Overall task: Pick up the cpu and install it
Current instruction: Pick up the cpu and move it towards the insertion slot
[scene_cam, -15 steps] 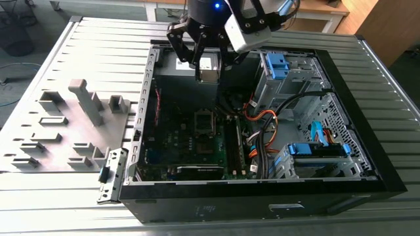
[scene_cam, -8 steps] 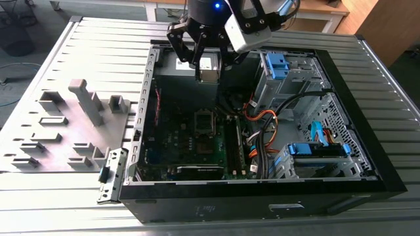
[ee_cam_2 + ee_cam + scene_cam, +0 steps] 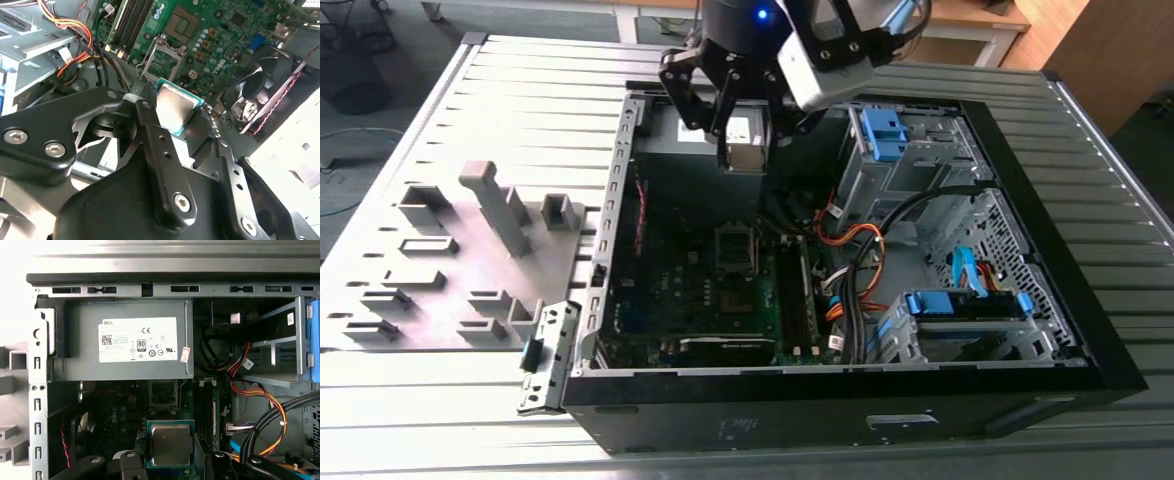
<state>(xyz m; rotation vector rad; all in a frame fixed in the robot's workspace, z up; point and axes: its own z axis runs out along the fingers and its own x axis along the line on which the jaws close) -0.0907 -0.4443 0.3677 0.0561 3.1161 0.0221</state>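
The cpu [image 3: 744, 156] is a small square chip with a silvery-grey top and a green rim. It hangs above the back of the open computer case [image 3: 616, 230], with my gripper [image 3: 743, 150] shut on it. In both wrist views the cpu [image 3: 175, 107] [image 3: 170, 444] sits flat between the black fingers [image 3: 155, 135] [image 3: 207, 460], clear of the board. The dark socket frame [image 3: 734, 247] [image 3: 161, 61] [image 3: 162, 392] stands open on the motherboard, lower than the chip and a short way toward the case front.
A grey power-supply box [image 3: 130, 340] fills the case corner beside the gripper. A black fan [image 3: 255, 85] with red wires, memory sticks [image 3: 132, 20], orange and black cables [image 3: 255, 390] and blue drive bays [image 3: 881, 130] ring the socket. A grey fixture block [image 3: 467, 250] lies at the exterior view's left.
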